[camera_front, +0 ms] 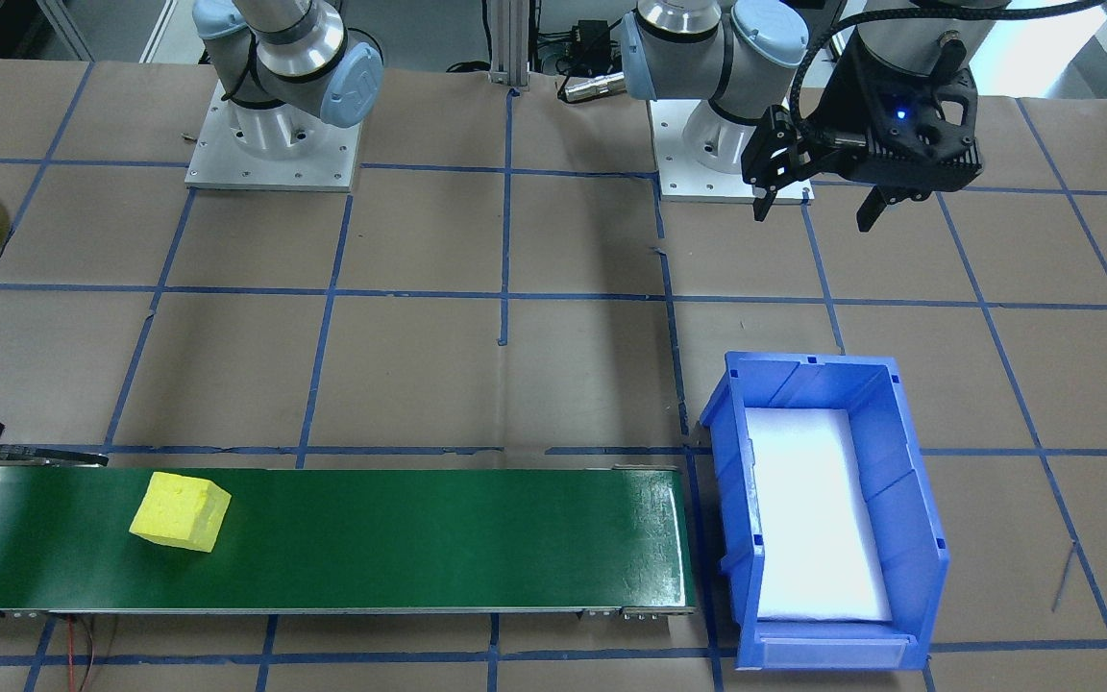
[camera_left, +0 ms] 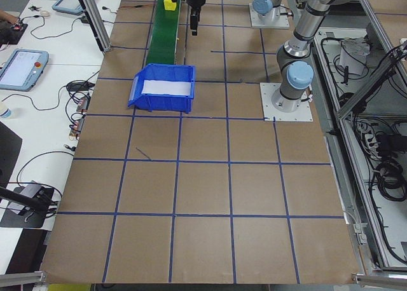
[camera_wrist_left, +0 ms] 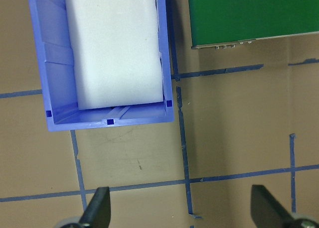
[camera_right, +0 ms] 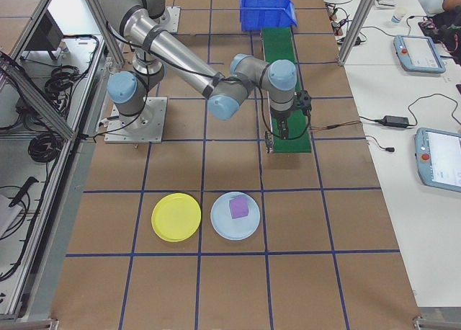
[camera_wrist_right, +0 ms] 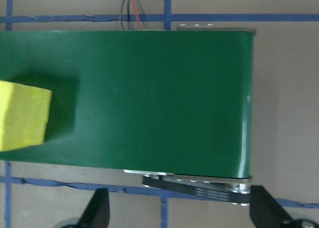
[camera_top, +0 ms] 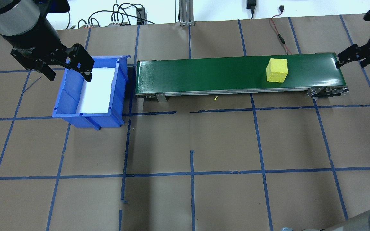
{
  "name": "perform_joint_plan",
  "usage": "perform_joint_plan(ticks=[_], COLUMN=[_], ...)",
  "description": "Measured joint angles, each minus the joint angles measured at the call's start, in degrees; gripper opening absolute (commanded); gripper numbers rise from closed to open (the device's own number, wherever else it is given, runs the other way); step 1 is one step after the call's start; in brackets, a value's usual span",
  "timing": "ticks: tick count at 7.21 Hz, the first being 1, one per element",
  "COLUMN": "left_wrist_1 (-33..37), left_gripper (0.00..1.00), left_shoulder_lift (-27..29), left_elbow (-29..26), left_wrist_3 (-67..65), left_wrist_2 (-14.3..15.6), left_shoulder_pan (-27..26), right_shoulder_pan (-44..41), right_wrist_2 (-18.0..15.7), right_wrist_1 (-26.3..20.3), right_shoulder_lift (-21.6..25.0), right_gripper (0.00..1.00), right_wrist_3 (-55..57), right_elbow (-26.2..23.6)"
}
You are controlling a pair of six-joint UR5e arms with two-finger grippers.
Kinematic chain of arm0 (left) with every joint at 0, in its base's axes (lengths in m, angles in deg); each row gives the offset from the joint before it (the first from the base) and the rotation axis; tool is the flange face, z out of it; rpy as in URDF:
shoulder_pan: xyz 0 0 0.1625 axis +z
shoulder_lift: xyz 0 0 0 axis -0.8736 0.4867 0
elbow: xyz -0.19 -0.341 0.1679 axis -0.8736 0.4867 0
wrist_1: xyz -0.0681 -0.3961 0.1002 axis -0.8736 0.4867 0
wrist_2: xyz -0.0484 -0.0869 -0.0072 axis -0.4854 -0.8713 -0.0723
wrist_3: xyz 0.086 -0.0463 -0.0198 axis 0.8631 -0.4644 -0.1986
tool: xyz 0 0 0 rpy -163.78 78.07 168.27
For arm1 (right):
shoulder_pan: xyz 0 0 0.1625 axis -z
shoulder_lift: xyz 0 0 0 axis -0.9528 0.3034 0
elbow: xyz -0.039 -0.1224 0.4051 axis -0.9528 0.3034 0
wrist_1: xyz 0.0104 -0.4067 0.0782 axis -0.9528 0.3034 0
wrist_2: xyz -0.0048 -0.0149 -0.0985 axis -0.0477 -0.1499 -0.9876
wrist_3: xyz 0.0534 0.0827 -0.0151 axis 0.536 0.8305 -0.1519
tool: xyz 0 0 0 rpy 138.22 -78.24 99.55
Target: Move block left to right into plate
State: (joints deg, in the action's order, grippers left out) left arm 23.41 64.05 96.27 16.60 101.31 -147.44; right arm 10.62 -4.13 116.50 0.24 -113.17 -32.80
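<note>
Fingers of the left gripper (camera_top: 66, 68) are spread wide and hold nothing; it hangs above the far-left corner of the blue bin (camera_top: 65, 102) in the overhead view. Left wrist view shows both finger tips (camera_wrist_left: 99, 206) far apart over bare brown paper, bin ahead of them. Bin sits on the desk (camera_top: 191, 144), white foam liner (camera_top: 96, 89) inside, no block in it. Bin's right wall is just beside the left end of the green conveyor belt (camera_top: 204, 75). Belt runs left to right across the far part of the desk. Yellow block (camera_top: 277, 70) rests on the belt toward its right end, tilted slightly off the belt's axis, touching nothing else. Right gripper (camera_top: 352, 58) hovers at the belt's right end, off past the block, not touching it. Right wrist view: its fingers (camera_wrist_right: 99, 211) are wide apart and empty, belt end beneath them, block at the view's left edge. Red and black wires (camera_top: 279, 35) trail behind the belt. Yellow plate (camera_right: 176, 217) lies flat on the desk well apart from the belt, on the robot's right side, nothing on it. Just beside it is a pale blue plate (camera_right: 235, 216) with a purple block (camera_right: 238, 207) on it.
</note>
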Motion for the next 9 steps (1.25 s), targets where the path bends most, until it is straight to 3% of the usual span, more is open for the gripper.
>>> perform_joint_plan(ticks=[2, 4, 5, 9], left_wrist_1=[0.0, 0.02, 0.02, 0.0], left_gripper=[1.0, 1.0, 1.0, 1.0], left_shoulder_lift=[-0.01, -0.04, -0.05, -0.05], left_elbow=[0.0, 0.0, 0.0, 0.0], left_wrist_3=[0.01, 0.04, 0.05, 0.06], left_wrist_2=[0.0, 0.0, 0.0, 0.0], left_shoulder_pan=[0.0, 0.0, 0.0, 0.0], right_shoulder_pan=[-4.23, -5.02, -5.04, -4.91], right_wrist_2=[4.41, 10.66, 12.13, 12.28], right_wrist_1=[-0.77, -0.49, 0.36, 3.55], right_shoulder_lift=[-0.97, -2.62, -3.79, -6.27], right_gripper=[1.0, 0.99, 0.98, 0.95], right_wrist_3=[10.31, 12.85, 13.06, 12.97], right_elbow=[-0.19, -0.12, 0.09, -0.3])
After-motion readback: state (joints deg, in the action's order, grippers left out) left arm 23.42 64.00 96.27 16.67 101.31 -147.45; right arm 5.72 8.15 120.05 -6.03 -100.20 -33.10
